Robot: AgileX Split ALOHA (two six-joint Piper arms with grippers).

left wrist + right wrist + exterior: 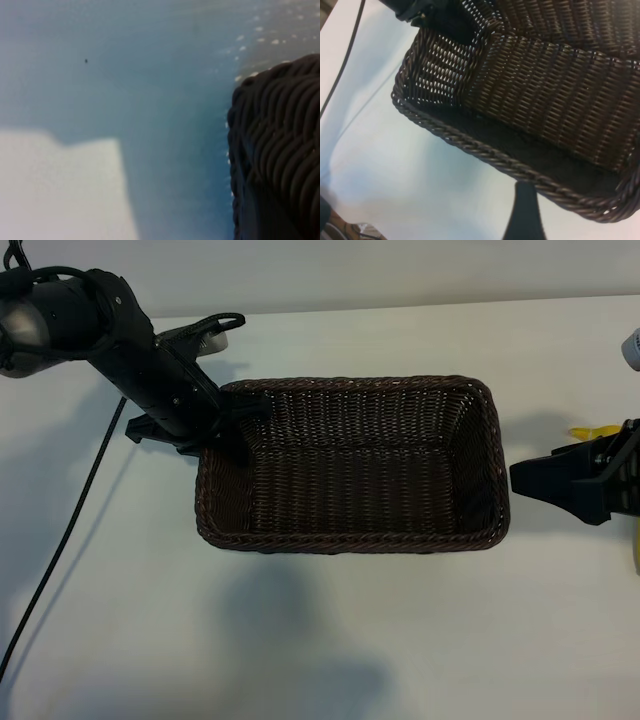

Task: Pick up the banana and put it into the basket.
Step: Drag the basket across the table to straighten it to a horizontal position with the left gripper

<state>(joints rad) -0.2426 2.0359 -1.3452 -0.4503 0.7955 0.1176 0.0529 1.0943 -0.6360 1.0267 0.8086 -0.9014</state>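
Note:
The basket (350, 540) is dark brown wicker and stands mid-table with nothing in it; the right wrist view looks into it over its braided rim (485, 155). My left gripper (232, 418) straddles the basket's left wall at the far corner and is shut on it; that wall (280, 150) fills one side of the left wrist view. My right gripper (522, 480) hovers open just off the basket's right end, and one of its fingers (522, 215) shows near the rim. The banana (596, 430) shows only as yellow bits behind that gripper at the right edge.
A black cable (60, 540) trails over the white table (300, 640) from the left arm toward the front left. A pale part of my right arm shows at the far right edge.

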